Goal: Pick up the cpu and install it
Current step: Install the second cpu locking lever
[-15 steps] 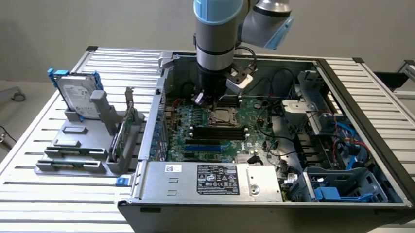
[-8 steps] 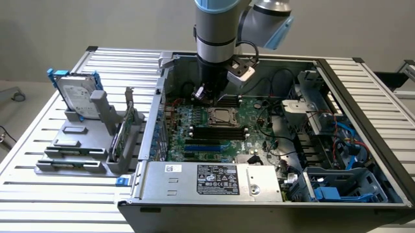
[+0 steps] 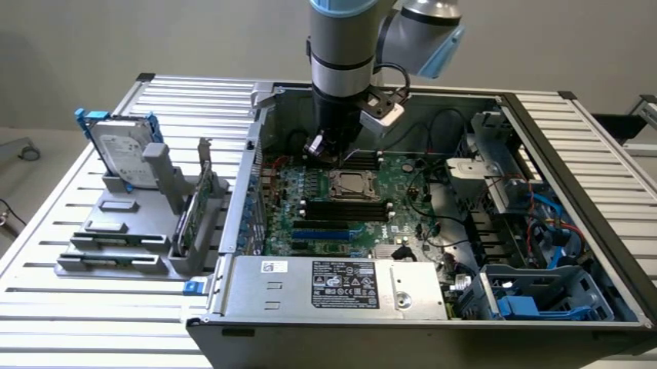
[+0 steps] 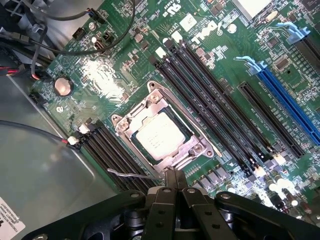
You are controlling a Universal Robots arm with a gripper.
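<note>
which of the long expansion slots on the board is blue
The blue expansion slot is the one second nearest to the cpu socket. The expansion slot beside it is black, like the memory slots.

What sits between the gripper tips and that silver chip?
In the wrist view, just the socket's metal frame lies between the shut gripper and the cpu.
</note>
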